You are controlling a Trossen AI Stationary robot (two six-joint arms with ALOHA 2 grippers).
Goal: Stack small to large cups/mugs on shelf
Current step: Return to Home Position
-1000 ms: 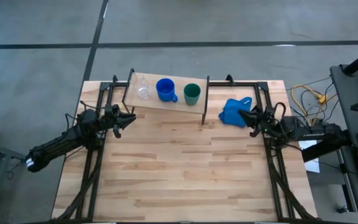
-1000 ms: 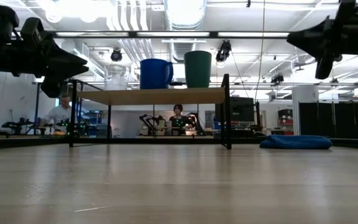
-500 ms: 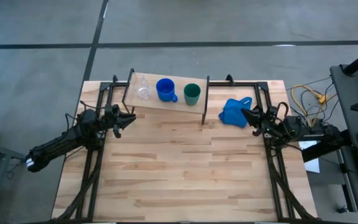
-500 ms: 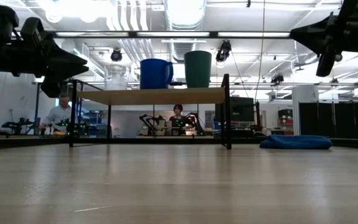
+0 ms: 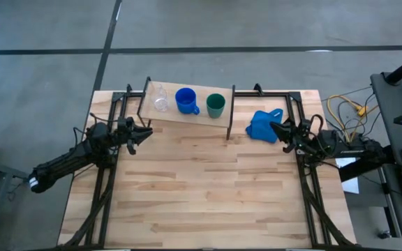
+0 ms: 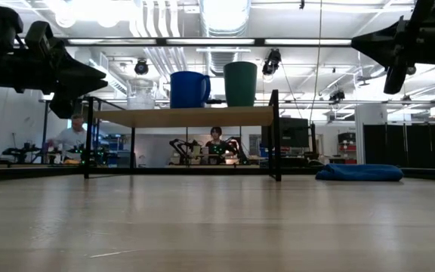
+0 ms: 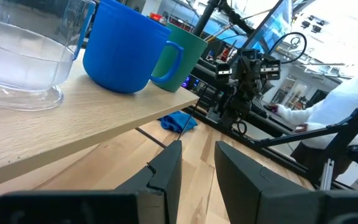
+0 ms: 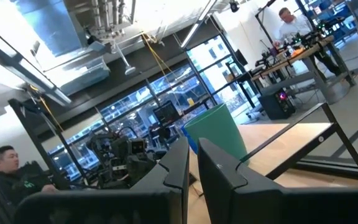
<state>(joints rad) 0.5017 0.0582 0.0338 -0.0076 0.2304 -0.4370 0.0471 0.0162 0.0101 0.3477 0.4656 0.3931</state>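
Note:
Three vessels stand in a row by their bases on the light-wood shelf (image 5: 187,117) at the table's far side: a clear glass cup (image 5: 160,101) on the left, a blue mug (image 5: 185,99) in the middle, a dark green cup (image 5: 216,105) on the right. The left wrist view shows the glass cup (image 7: 23,56), blue mug (image 7: 123,53) and green cup (image 7: 179,56) close by. My left gripper (image 5: 149,130) hovers near the shelf's left end, narrowly open and empty. Right of the shelf, my right gripper (image 5: 271,126) hangs shut and empty, pointing at the green cup (image 8: 216,134).
A blue cloth (image 5: 260,124) lies on the table right of the shelf, under my right gripper. Dark metal legs (image 6: 275,136) carry the shelf. Arm frames run along both table sides. People sit and stand in the room beyond (image 6: 70,136), one close by (image 7: 353,118).
My right gripper has moved a little toward the table's right edge, over the blue cloth, and has risen slightly. The cups, the shelf and my left arm have kept still.

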